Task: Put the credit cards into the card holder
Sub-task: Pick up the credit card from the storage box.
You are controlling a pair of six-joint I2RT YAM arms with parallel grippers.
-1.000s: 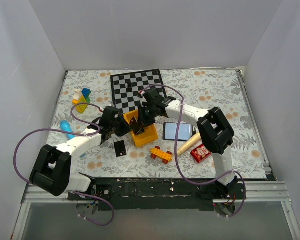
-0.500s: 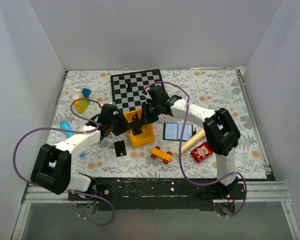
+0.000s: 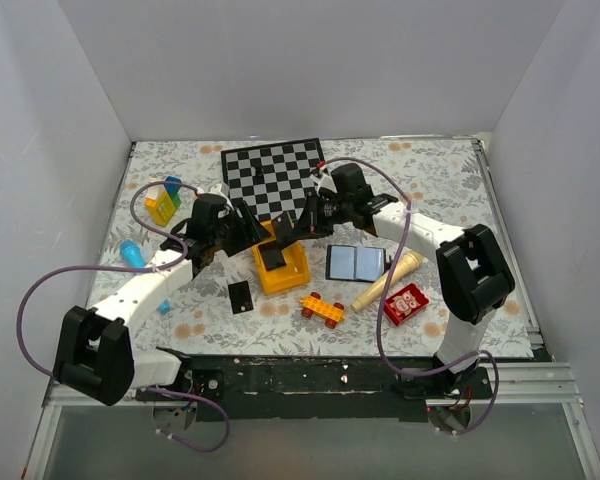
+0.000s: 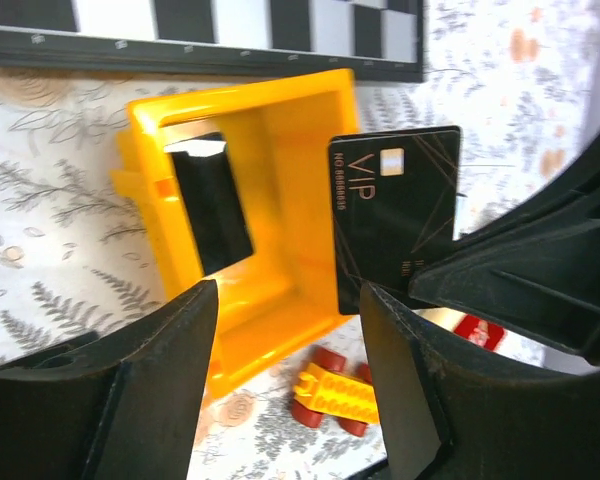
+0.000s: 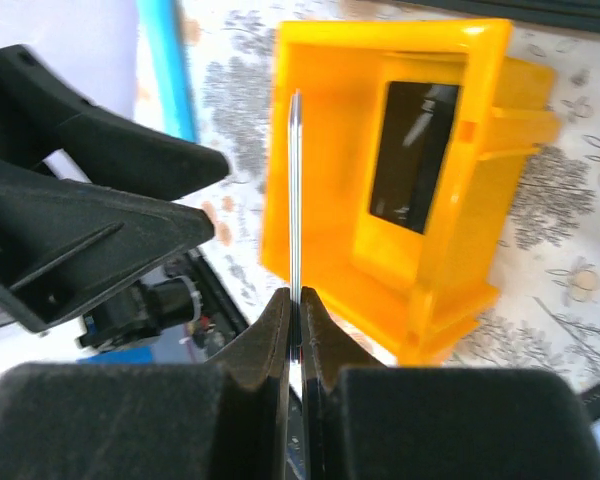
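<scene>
card in bin, second card over it, card holder rightward

**Fig. 1. The enclosure I work in**

Three plain white walls close off my workspace: a back wall, a left wall and a right wall, all matte and meeting in straight corners. The table before me is covered by a pale cloth printed with grey leaves and small orange flowers. Along its near edge runs a black mounting strip, scuffed with white marks, set on a silver aluminium rail. Below the rail lies a smooth grey surface. The light is even and diffuse, and shadows on the cloth are soft.
</scene>
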